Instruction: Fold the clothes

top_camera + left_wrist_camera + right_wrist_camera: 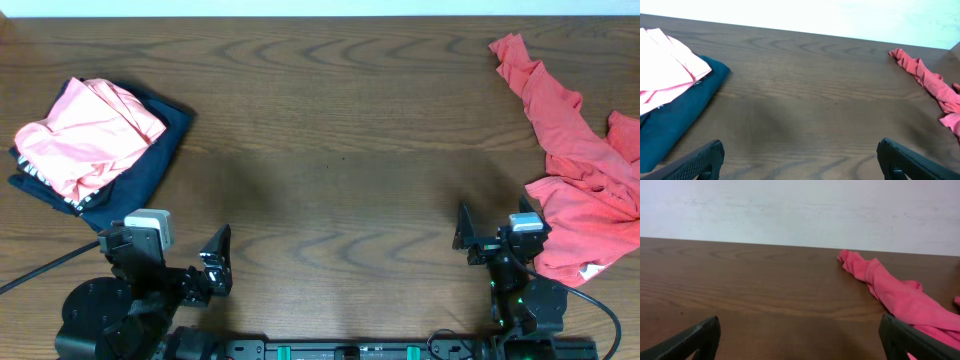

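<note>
A stack of folded clothes (90, 140) lies at the desk's (340, 130) left edge. A shirt (575, 160) lies along the right edge, reaching toward the far corner.

Dark wooden table (330, 150), folded navy garment (150, 165) at left, pink garment (85, 135) on it, crumpled red garment (585, 190) at right edge
</note>
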Available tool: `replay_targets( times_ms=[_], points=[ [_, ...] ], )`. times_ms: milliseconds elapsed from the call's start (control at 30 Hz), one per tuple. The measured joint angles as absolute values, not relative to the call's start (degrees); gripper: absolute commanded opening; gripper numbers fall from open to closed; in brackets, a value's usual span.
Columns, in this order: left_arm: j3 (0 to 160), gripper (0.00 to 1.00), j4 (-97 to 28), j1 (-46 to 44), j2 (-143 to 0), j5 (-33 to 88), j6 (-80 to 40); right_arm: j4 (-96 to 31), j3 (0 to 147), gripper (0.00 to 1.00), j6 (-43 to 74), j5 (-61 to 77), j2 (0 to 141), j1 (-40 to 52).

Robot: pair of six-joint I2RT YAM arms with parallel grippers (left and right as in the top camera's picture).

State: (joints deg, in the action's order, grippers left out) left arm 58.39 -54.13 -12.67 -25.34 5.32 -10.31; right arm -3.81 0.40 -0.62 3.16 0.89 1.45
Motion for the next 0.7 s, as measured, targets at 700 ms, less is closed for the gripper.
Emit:
replay_targets(
  times_ms=[700],
  points=[
    [19.9,0.98,-27.7,-1.6,-7.2,3.9,-8.1,-3.8,0.4,0.99,-0.7,3.0,0.9,1.5]
  ],
)
